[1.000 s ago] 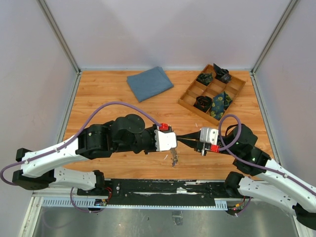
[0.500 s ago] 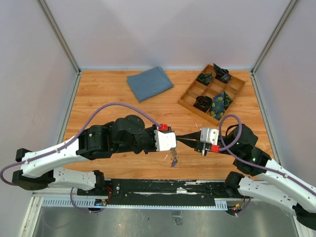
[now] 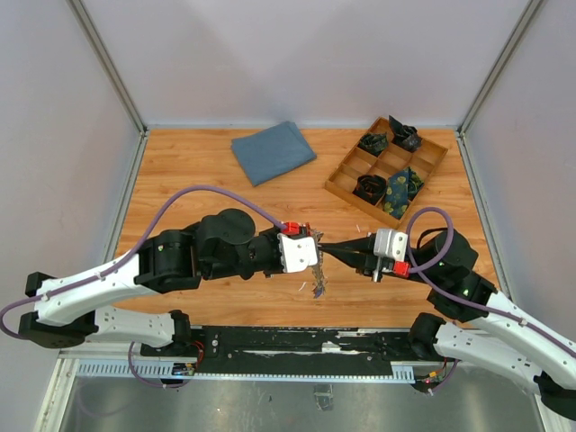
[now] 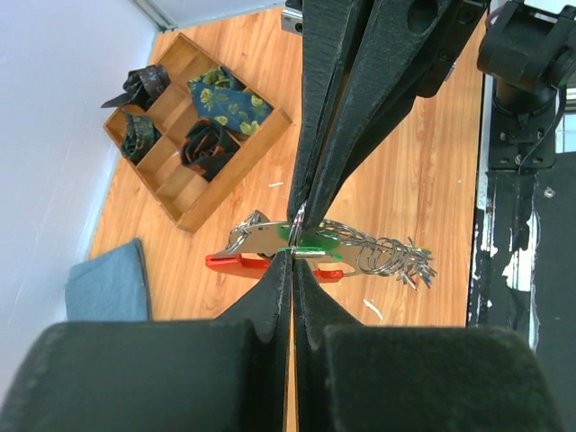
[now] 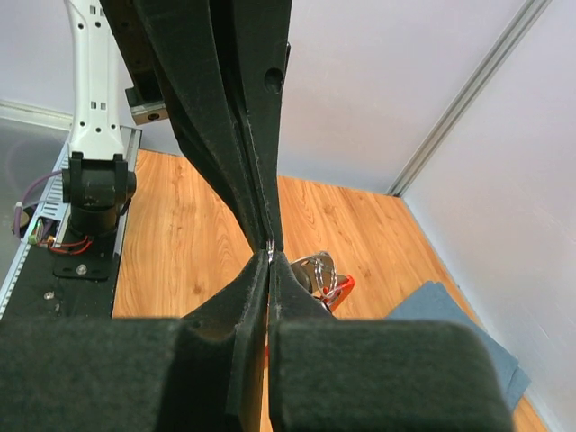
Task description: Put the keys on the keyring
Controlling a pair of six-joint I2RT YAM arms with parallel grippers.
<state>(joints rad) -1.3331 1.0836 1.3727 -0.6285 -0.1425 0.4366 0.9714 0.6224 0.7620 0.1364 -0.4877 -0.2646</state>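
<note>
The two grippers meet tip to tip above the front middle of the table. My left gripper (image 3: pixel 316 256) (image 4: pixel 295 254) is shut, and the red keyring (image 4: pixel 227 263) runs across right at its tips. The silver keys (image 4: pixel 396 256) fan out to the right of the loop on thin wire rings. In the top view they hang below the tips (image 3: pixel 318 286). My right gripper (image 3: pixel 327 250) (image 5: pixel 269 257) is shut on a thin silver ring of the bunch. In the right wrist view the red keyring (image 5: pixel 340 288) shows just behind its fingers. A small green piece (image 4: pixel 310 238) sits among the keys.
A folded blue cloth (image 3: pixel 273 151) lies at the back middle. A wooden divided tray (image 3: pixel 337 187) with dark patterned items stands at the back right. Grey walls enclose the table. Small white scraps (image 4: pixel 371 310) lie on the wood near the keys.
The left gripper has shifted slightly back and left, and the right arm's wrist slightly right. The left gripper has closed and the right stays shut at the same meeting point with the keys hanging below.
</note>
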